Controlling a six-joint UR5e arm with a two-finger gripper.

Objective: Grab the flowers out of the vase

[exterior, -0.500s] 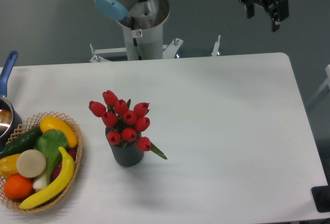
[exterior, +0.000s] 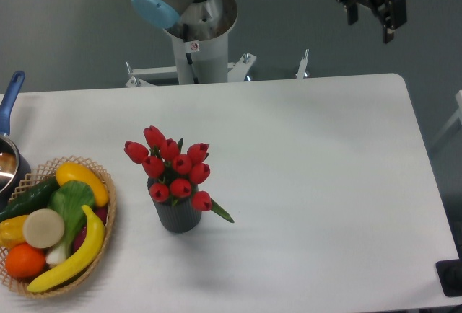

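Note:
The flowers [exterior: 173, 166], a bunch of red closed tulips with green leaves, stand upright in the vase [exterior: 177, 215], a short dark grey ribbed cylinder on the left half of the white table [exterior: 310, 183]. My gripper [exterior: 370, 27] hangs high at the top right, beyond the table's far edge and far from the flowers. Its two dark fingers are spread apart with nothing between them.
A wicker basket [exterior: 107, 221] of fruit and vegetables sits at the front left, close to the vase. A pot with a blue handle [exterior: 10, 97] is at the left edge. The arm's base [exterior: 198, 32] stands behind the table. A dark object [exterior: 451, 277] lies at the front right corner.
The gripper has hardly moved. The flowers and vase have not moved.

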